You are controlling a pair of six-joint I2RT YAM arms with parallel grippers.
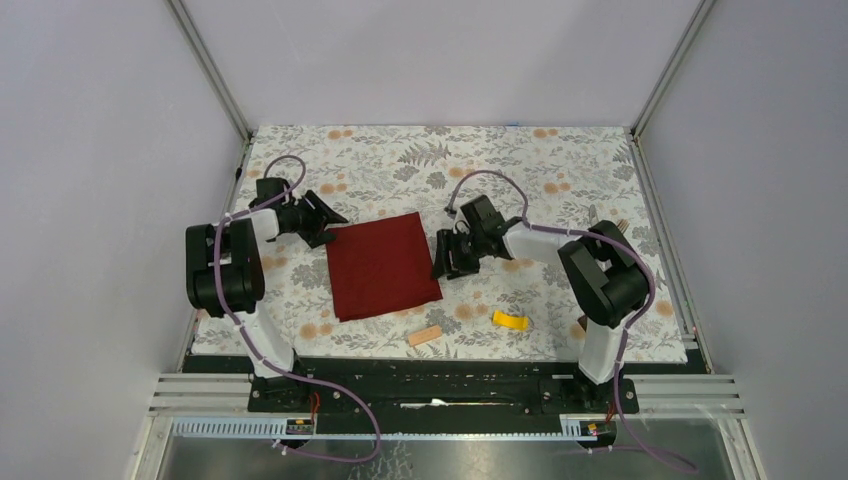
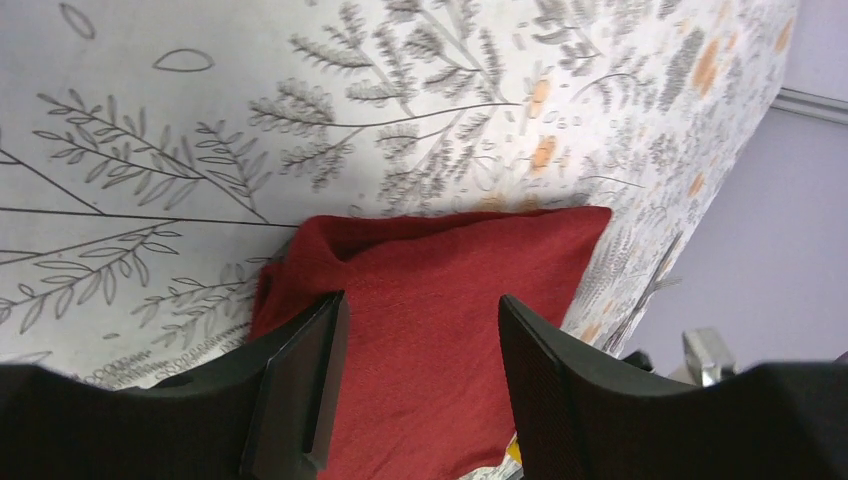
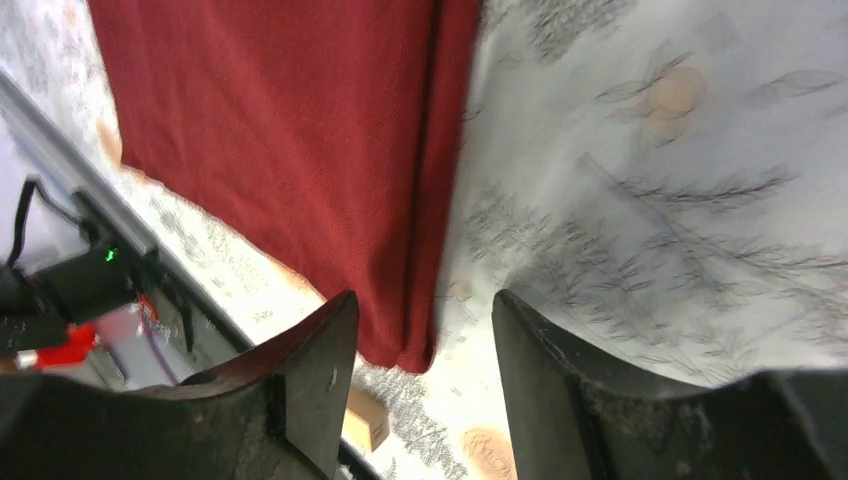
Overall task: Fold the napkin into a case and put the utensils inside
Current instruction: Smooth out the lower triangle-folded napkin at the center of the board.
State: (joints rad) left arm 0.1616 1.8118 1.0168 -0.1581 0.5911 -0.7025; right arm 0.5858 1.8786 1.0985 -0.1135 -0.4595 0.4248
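The dark red napkin [image 1: 385,265] lies folded into a flat rectangle at the middle of the floral tablecloth. My left gripper [image 1: 328,216] hovers open at its far left corner, and the cloth [image 2: 450,250] shows between the fingers [image 2: 420,305] with nothing gripped. My right gripper [image 1: 446,264] stands open just off the napkin's right edge [image 3: 300,120]; its fingers [image 3: 422,300] straddle the near right corner without touching it. Of the utensils, only a slim silver tip [image 1: 594,213] pokes out behind the right arm's elbow.
A tan block [image 1: 425,335] lies near the table's front edge, just below the napkin, and shows by my right finger [image 3: 365,418]. A yellow block [image 1: 511,320] sits to its right. A brown block [image 1: 580,326] peeks from behind the right arm. Frame posts and grey walls enclose the table.
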